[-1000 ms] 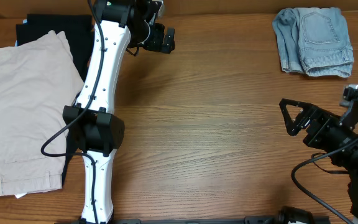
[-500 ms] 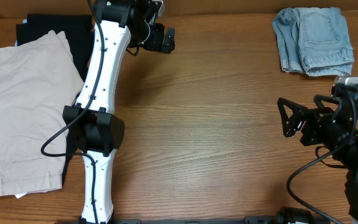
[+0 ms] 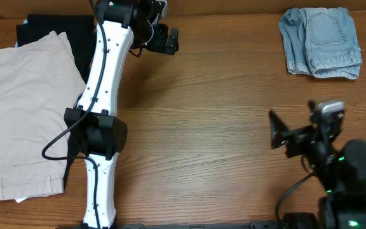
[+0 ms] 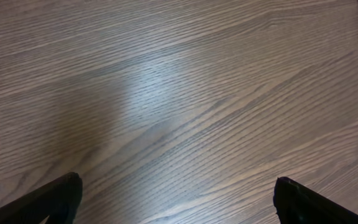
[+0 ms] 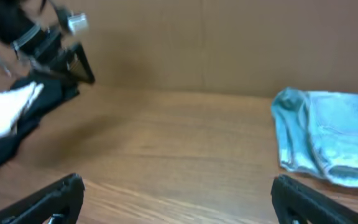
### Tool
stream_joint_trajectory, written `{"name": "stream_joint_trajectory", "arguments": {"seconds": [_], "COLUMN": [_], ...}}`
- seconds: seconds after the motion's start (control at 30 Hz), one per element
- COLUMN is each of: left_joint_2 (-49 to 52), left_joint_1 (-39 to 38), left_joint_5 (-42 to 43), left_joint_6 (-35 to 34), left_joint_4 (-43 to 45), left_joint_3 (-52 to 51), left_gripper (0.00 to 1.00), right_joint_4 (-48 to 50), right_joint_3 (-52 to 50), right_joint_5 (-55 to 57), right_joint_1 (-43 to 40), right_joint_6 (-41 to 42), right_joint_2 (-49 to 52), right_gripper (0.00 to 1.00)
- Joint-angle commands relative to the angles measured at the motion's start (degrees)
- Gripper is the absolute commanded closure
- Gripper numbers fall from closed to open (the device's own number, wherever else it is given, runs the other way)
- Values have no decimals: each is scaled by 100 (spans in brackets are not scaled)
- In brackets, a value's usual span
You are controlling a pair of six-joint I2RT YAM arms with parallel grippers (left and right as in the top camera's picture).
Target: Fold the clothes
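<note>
While neither arm touches them, the denim shorts (image 3: 321,42) lie in a compact doubled-over bundle at the far right corner of the table (image 3: 221,140), a stitched pocket facing up. Nearest to them is the right gripper (image 3: 273,130), which hangs above bare wood well apart from the bundle. Its jaws are spread wide with nothing between them, and its wrist view looks across at the pale blue cloth. The left gripper (image 3: 170,40) hovers at the far edge, left of centre, jaws likewise wide apart and empty over the wood grain. Beyond it, at the left end, beige shorts (image 3: 24,114) lie spread flat, overlapping a black garment (image 3: 49,28).
</note>
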Motion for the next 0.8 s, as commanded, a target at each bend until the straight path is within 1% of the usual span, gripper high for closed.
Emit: {"name": "stream_joint_trajectory", "arguments": {"seconds": [0.0, 0.1, 0.23, 0.43, 0.63, 0.77], "left_joint_2": [-127, -127, -127, -127, -127, -127], "left_joint_1": [9, 9, 9, 9, 9, 9], "left_joint_5": [-31, -33, -33, -33, -31, -31], "left_joint_6": [26, 26, 28, 26, 26, 26], "left_joint_4": [17, 17, 17, 17, 17, 17], "left_joint_3": [116, 116, 116, 116, 116, 116], "left_gripper": [0, 0, 0, 0, 0, 0], "right_joint_4": [638, 1314, 1746, 1768, 1832, 2343], "right_joint_3": [-966, -1779, -2531, -3123, -3617, -3952], "right_joint_5": [59, 59, 273, 662, 686, 704], "right_joint_1": [105, 179, 306, 437, 463, 463], "right_joint_6": [264, 389, 389, 387, 387, 387], "right_joint_2": [-533, -1080, -1738, -2409, -2846, -2994], "right_gripper": [0, 0, 0, 0, 0, 0]}}
